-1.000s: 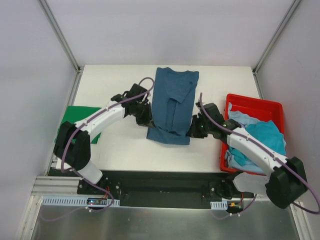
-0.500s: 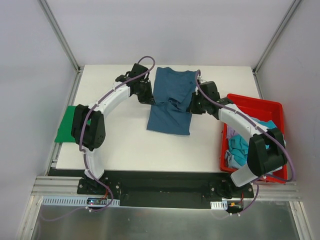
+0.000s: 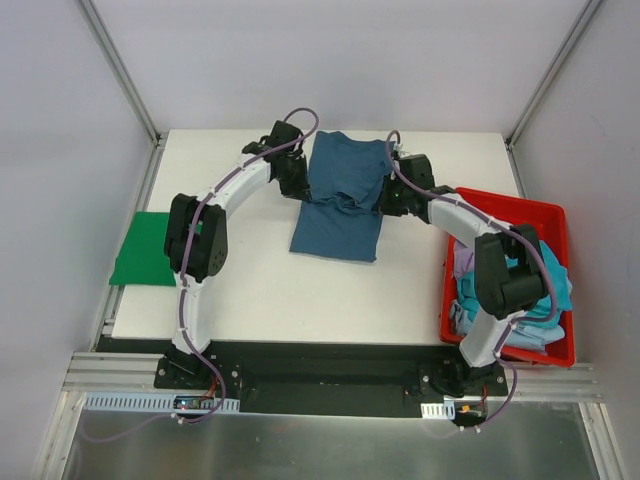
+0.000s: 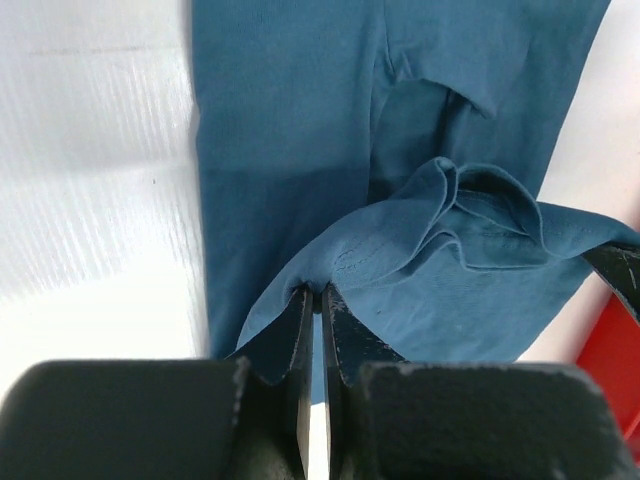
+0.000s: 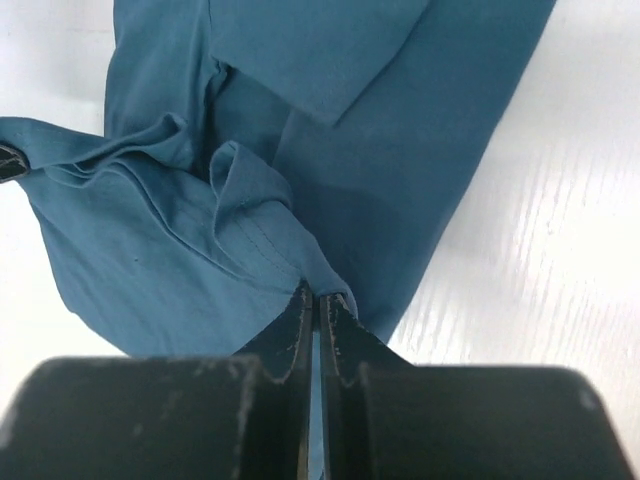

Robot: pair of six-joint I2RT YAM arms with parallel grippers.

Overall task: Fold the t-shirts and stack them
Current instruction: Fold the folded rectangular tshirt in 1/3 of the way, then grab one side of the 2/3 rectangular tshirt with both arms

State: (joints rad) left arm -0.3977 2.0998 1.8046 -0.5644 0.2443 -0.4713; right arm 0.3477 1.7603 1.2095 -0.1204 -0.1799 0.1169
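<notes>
left pincer, right pincer, clamping blue t-shirt

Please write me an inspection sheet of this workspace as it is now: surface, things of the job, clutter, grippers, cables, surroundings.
Surface: white table, glossy.
Job's things: dark blue t-shirt at the table's centre, bunched in the middle; green t-shirt flat at the left edge; more t-shirts heaped in the red bin on the right.
Clutter: nothing seen.
Grippers: left gripper and right gripper, fingers shut on opposite side edges of the dark blue t-shirt.
Cables: purple cables loop along both arms.
Surroundings: white walls, metal frame posts.
</notes>
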